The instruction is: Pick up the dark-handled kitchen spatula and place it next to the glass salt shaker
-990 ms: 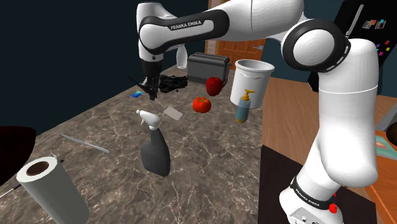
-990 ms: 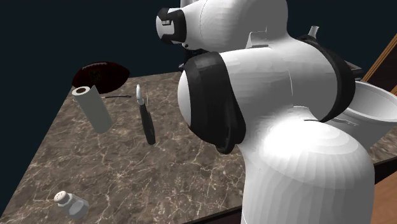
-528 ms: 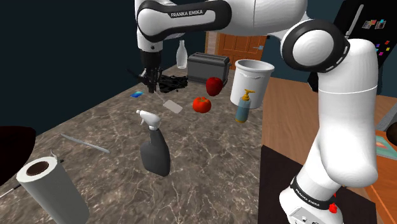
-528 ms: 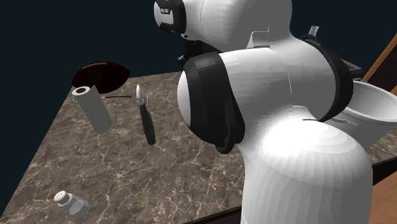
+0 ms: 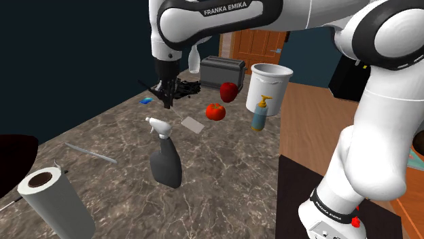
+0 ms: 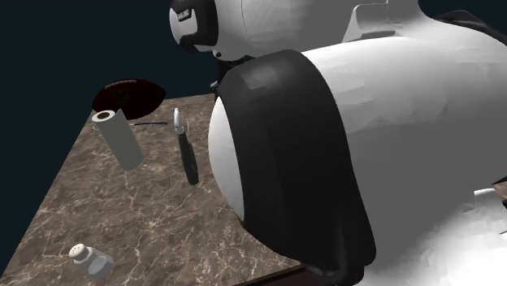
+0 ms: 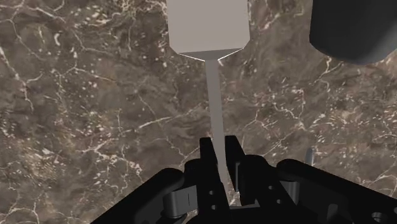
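My gripper is shut on the dark handle of the spatula, whose pale grey blade slants down over the marble counter beside the spray bottle's nozzle. In the wrist view the thin shaft runs out from between the fingers of the gripper to the flat blade of the spatula. The glass salt shaker stands upright near the counter's corner, at the lower left of the second exterior view, far from the gripper.
A dark spray bottle stands just in front of the gripper. A paper towel roll and a grey rod lie toward the shoulder view's left. Tomato, soap bottle, white pot, toaster and wire rack crowd the back.
The gripper rose with the spatula, then came back down and shifted a little toward the spray bottle. The arm's upper links swung up and closer to the second exterior camera.
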Controlling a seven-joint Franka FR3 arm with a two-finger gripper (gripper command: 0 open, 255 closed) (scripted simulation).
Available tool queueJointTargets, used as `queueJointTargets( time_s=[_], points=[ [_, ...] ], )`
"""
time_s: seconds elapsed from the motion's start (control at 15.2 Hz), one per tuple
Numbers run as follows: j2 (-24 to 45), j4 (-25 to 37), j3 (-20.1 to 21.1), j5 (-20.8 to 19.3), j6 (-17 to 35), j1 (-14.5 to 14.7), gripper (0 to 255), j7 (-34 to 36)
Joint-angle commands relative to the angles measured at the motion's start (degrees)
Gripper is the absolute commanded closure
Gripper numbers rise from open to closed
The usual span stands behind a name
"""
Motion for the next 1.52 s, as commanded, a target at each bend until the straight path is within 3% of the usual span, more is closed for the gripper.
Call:
queueJointTargets(
  time_s=[0.0,0.73,1.45],
  points=[
    [-3.6,-4.8,0.7,0.3,1.2,0.8,255,1.6],
    [-19.9,-23.1,6.1,3.5,3.6,6.0,255,11.0],
    [-31.7,-33.0,13.6,8.7,2.4,12.5,255,22.1]
  ],
)
